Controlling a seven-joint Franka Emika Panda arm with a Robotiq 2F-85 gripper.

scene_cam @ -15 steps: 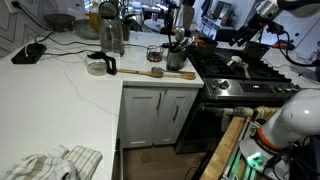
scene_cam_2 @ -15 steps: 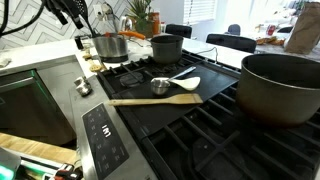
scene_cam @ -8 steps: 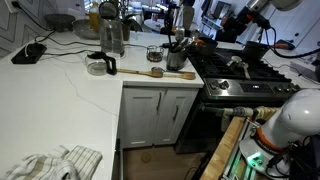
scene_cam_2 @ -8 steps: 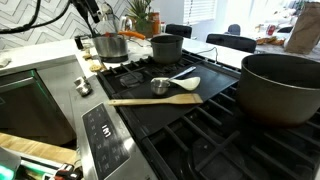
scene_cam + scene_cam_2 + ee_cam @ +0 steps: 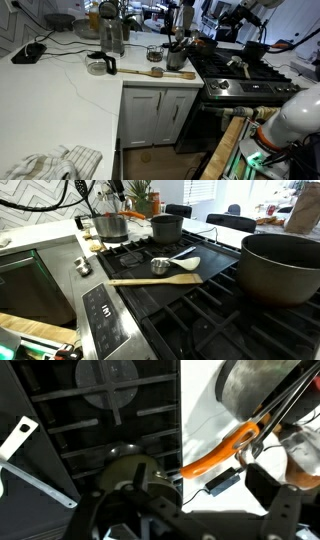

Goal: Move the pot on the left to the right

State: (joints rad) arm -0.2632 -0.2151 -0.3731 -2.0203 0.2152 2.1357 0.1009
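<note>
A white L-shaped stone countertop [image 5: 70, 95] carries a black power outlet block [image 5: 27, 54], a tall glass pitcher [image 5: 112, 34], a long wooden spoon [image 5: 135, 71] and a silvery utensil crock [image 5: 178, 56]. The crock stands just beside the black gas stove [image 5: 245, 78]. A white robot arm [image 5: 262, 6] reaches over the stove. A crumpled pale cloth [image 5: 50, 164] lies in the near corner.

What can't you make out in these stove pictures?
1. Big pot, in an exterior view: cut off by the right edge.
2. Small dark pot, in an exterior view: inside hidden by its own wall.
</note>
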